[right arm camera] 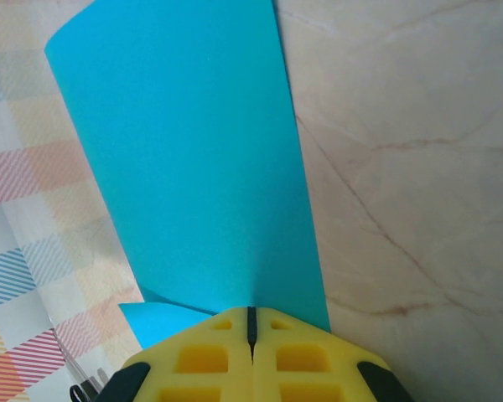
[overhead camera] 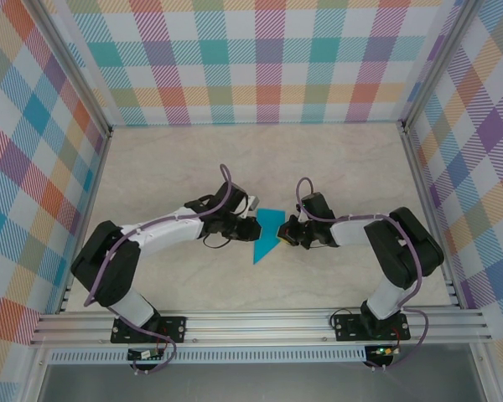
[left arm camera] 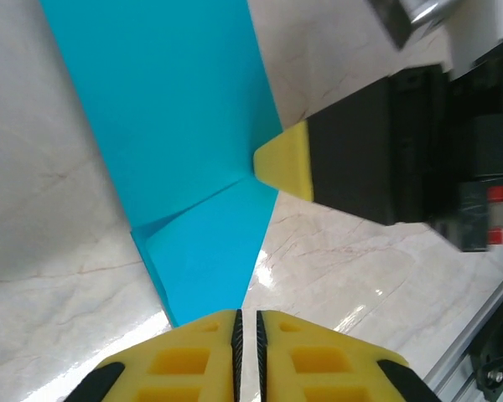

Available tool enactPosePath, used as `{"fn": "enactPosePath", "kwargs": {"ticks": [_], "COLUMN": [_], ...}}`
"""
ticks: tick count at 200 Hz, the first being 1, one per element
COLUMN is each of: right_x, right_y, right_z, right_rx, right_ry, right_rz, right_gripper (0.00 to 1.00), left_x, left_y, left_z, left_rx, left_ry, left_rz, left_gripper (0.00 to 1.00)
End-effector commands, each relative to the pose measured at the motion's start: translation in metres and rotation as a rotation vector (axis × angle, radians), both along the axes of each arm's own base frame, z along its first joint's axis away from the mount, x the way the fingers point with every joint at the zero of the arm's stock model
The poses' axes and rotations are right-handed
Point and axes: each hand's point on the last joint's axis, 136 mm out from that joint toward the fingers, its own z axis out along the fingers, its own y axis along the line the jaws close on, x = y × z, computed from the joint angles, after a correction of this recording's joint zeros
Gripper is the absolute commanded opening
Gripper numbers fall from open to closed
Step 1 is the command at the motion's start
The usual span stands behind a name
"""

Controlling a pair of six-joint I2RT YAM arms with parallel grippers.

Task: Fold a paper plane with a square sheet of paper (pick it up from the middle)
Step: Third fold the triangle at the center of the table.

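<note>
The square sheet of paper (overhead camera: 267, 241) lies partly folded at the table's middle, bright cyan, between my two grippers. In the left wrist view the sheet of paper (left arm camera: 184, 142) carries a diagonal fold and narrows to a point under my left gripper (left arm camera: 248, 322). Its jaws are nearly shut, with bare table showing in the slit. My left gripper (overhead camera: 252, 228) sits at the sheet's left edge. My right gripper (overhead camera: 286, 234) is at the right edge, its yellow fingertip (left arm camera: 283, 161) touching the paper. My right gripper (right arm camera: 251, 316) is shut on the sheet (right arm camera: 193, 167), which lies on the table. The paper plane is not finished yet.
The marble-patterned tabletop (overhead camera: 344, 159) is walled by plaid panels (overhead camera: 260, 59) on three sides. An aluminium rail (overhead camera: 260, 322) runs along the near edge by the arm bases; the rail (left arm camera: 486, 352) lies well away from my left gripper.
</note>
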Motion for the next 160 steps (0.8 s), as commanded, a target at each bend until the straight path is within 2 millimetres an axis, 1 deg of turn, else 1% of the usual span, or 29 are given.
{"fn": "enactPosePath", "kwargs": {"ticks": [1, 40, 42, 49, 61, 76, 79, 115, 133, 160], "right_x": [0.002, -0.004, -0.005, -0.007, -0.009, -0.01, -0.011, -0.013, -0.012, -0.011], "right_y": [0.001, -0.006, -0.007, -0.009, -0.012, -0.014, -0.015, -0.014, -0.012, -0.001], "right_z": [0.021, 0.027, 0.027, 0.026, 0.025, 0.025, 0.024, 0.022, 0.02, 0.021], "right_rx": [-0.004, -0.032, -0.032, -0.036, -0.045, -0.046, -0.047, -0.042, -0.035, 0.022], "right_ry": [-0.039, -0.05, -0.048, -0.047, -0.047, -0.046, -0.044, -0.023, -0.017, -0.011], "right_rz": [0.015, 0.02, 0.019, 0.015, 0.006, 0.003, 0.002, 0.002, 0.004, 0.035], "right_gripper": [0.04, 0.07, 0.07, 0.08, 0.14, 0.15, 0.16, 0.3, 0.31, 0.33], "left_x": [-0.003, 0.001, 0.005, 0.009, 0.011, 0.015, 0.015, 0.019, 0.02, 0.019], "left_y": [-0.012, -0.011, -0.014, -0.015, -0.016, -0.016, -0.015, -0.008, -0.004, -0.003], "left_z": [-0.003, -0.03, -0.028, -0.029, -0.033, -0.036, -0.037, -0.048, -0.052, -0.056], "left_rx": [-0.002, 0.062, 0.049, 0.052, 0.061, 0.074, 0.077, 0.133, 0.154, 0.155], "left_ry": [0.021, 0.046, 0.027, 0.014, 0.012, 0.005, 0.005, -0.008, -0.011, -0.005], "left_rz": [-0.02, -0.008, -0.006, -0.001, 0.002, 0.005, 0.006, 0.022, 0.035, 0.034], "left_gripper": [0.14, 0.1, 0.1, 0.1, 0.1, 0.09, 0.09, 0.08, 0.08, 0.08]}}
